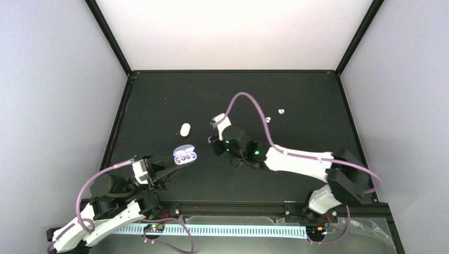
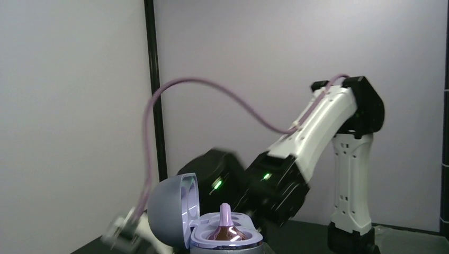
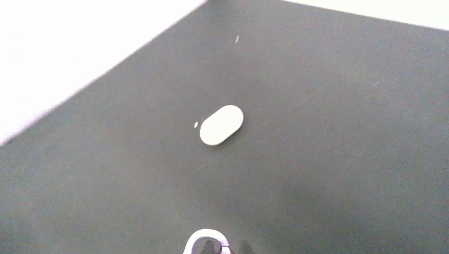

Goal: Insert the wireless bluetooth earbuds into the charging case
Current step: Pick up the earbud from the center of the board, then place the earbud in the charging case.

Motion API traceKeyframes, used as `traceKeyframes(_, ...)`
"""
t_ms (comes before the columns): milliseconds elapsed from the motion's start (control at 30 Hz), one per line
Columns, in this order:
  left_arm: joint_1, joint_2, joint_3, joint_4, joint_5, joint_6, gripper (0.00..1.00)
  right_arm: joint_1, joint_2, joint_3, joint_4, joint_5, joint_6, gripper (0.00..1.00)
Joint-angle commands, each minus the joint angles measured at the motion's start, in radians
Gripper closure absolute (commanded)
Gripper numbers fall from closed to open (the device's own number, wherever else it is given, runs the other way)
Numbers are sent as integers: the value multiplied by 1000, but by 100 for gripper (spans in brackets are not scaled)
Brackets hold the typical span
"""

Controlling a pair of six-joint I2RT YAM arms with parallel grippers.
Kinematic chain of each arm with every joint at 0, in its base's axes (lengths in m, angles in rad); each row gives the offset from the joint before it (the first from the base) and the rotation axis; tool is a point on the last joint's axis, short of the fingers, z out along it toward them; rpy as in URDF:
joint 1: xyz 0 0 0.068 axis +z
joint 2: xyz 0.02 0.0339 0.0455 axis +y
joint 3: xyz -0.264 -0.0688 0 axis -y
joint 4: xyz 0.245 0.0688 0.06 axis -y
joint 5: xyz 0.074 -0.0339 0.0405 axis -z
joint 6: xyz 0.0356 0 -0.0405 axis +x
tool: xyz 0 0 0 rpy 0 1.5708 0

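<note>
My left gripper (image 1: 168, 166) is shut on the open purple charging case (image 1: 184, 156) and holds it above the table. In the left wrist view the case (image 2: 212, 238) has its lid up at the left, and one glossy purple earbud (image 2: 225, 228) stands in it, stem up. My right gripper (image 1: 212, 141) hangs just right of the case, shut on a small purple earbud (image 1: 210, 139). In the right wrist view its dark tips (image 3: 226, 248) barely show at the bottom edge. Two white earbuds (image 1: 268, 119) (image 1: 281, 111) lie on the table further back, to the right.
A closed white charging case (image 1: 185, 129) lies on the black table behind the purple case, and it also shows in the right wrist view (image 3: 221, 124). The right arm's purple cable (image 1: 254, 106) loops above the table. Black frame posts stand at the table's back corners.
</note>
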Motion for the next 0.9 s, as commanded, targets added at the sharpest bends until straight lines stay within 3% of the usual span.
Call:
traceKeyframes(0,1,-24,-31,140,-40,15,99,4,-240,-70,-15,171,-25,99)
traceKeyframes(200,2,169,-99,462,-55,36,98,2,-593,-90,-165,316,-146,99)
traceKeyframes(367,3,461,-93,769,-33,33,99,2,-778,-26,-277,373,-267,99)
traceKeyframes(600,8,908,39,1176,41,-7,98,3,-928,24,-266,259,-381,99)
traceKeyframes(867,9,1195,221,1369,92,-62,98,3,-983,27,-220,156,-373,99)
